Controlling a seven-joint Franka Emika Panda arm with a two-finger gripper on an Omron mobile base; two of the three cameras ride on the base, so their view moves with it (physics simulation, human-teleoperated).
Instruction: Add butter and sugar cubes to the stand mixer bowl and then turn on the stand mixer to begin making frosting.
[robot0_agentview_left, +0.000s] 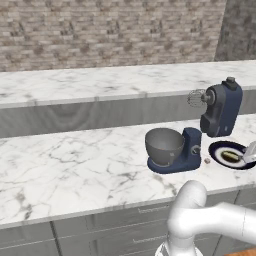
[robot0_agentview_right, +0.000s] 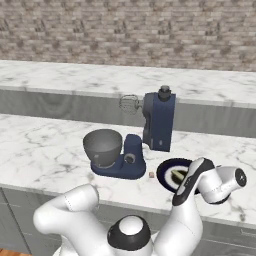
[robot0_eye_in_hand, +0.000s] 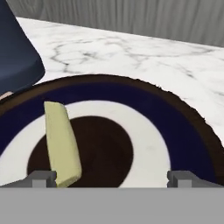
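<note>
1. The butter (robot0_eye_in_hand: 62, 142), a pale yellow stick, lies on the dark-blue-and-white plate (robot0_eye_in_hand: 144, 131). In the hand view it sits at lower left, crossing from the white ring onto the dark centre. In the left base view the plate (robot0_agentview_left: 220, 148) is at the right edge; in the right base view it (robot0_agentview_right: 167, 172) sits right of centre, partly hidden by the arm.

2. Handling, as a judgement: the stick looks light and soft, likely greasy. A hard squeeze could dent it or let it slip, so gentle pressure suits it.

3. Where to hold: across its narrow width, near mid-length, so it stays balanced.

4. Long axis: in the hand view the stick runs almost top to bottom, upper end leaning slightly left. Its near end reaches the left finger tip (robot0_eye_in_hand: 41, 178).

5. The tool (robot0_eye_in_hand: 113, 179) stands fully spread with nothing between its tips, low over the plate. The stick sits off-centre, towards the left tip.

6. The stand mixer bowl (robot0_agentview_left: 164, 146) sits on the base of the stand mixer (robot0_agentview_left: 220, 110), left of the plate, with the head tilted back. A small brownish cube (robot0_agentview_right: 151, 175), probably sugar, lies on the counter (robot0_agentview_left: 75, 165) between base and plate.
</note>
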